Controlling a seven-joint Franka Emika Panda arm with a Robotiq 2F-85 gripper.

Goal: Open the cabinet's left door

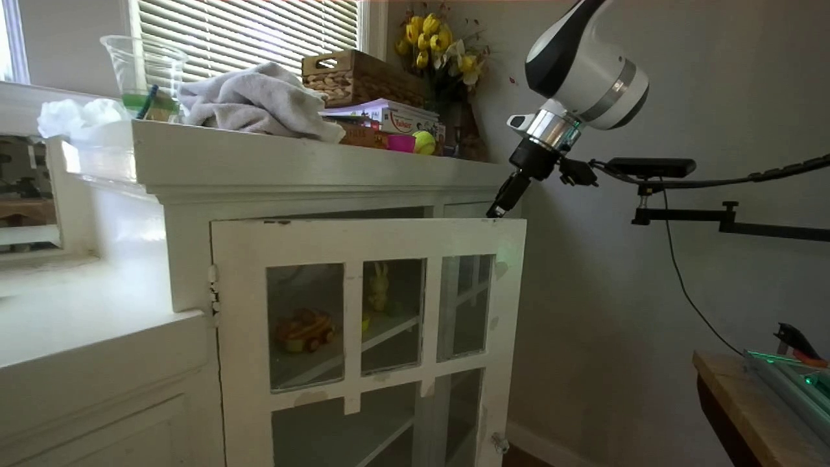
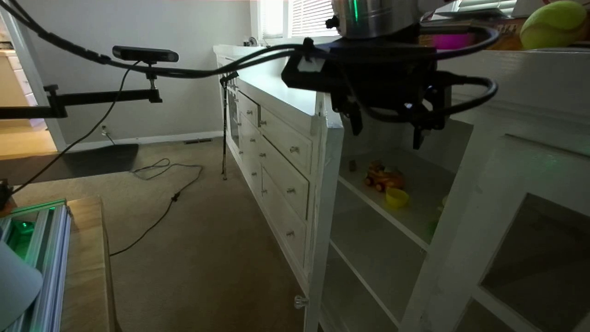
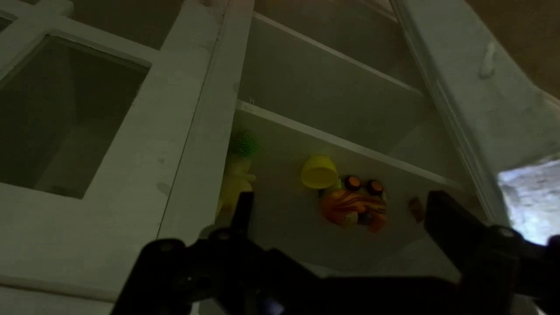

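Perhaps the spread-fingered end effector [image 2: 387, 138], if withdrawn without lifting, could snag the swung-out, glass-paned left door [image 1: 389, 379], standing toward its 7 o'clock in both exterior views, and drag it back.

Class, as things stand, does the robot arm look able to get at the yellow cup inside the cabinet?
Probably yes: the left door stands open, the jaws are parted, and in the wrist view nothing covers the yellow cup, though the orange wheeled toy sits close beside it.
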